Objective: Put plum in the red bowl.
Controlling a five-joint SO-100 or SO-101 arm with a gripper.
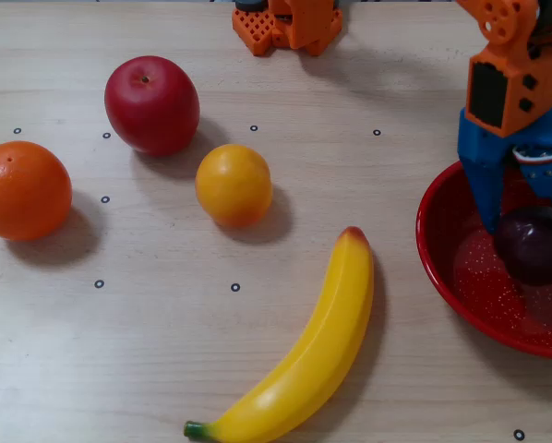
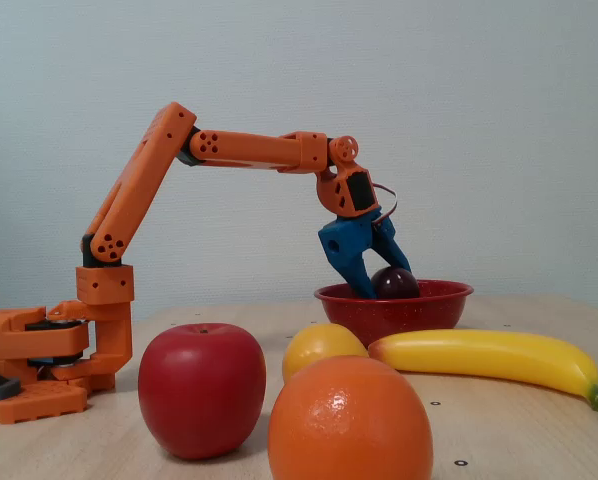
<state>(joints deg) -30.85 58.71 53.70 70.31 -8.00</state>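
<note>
Orange five-joint arm [image 2: 139, 195] rising steeply from its base at the left of the fixed view, bending at the elbow, then running nearly level to the right. Wrist turned down. Blue two-finger gripper [image 2: 387, 282] pointing downward, fingers spread apart on either side of a small round dark purple plum [image 2: 395, 283], fingertips low beside it; firmness of contact not discernible.

Seen from overhead, the arm's blue hand [image 1: 527, 242] reaches into the red bowl [image 1: 439, 268] at the right edge, its fingers spread on either side of the dark plum [image 1: 533, 245] over the speckled interior. Across the pale wooden table [image 1: 165, 351] lie a banana [image 1: 308, 355], a red apple [image 1: 152, 104], an orange [image 1: 22, 190] and a smaller yellow-orange fruit [image 1: 234, 185].
</note>
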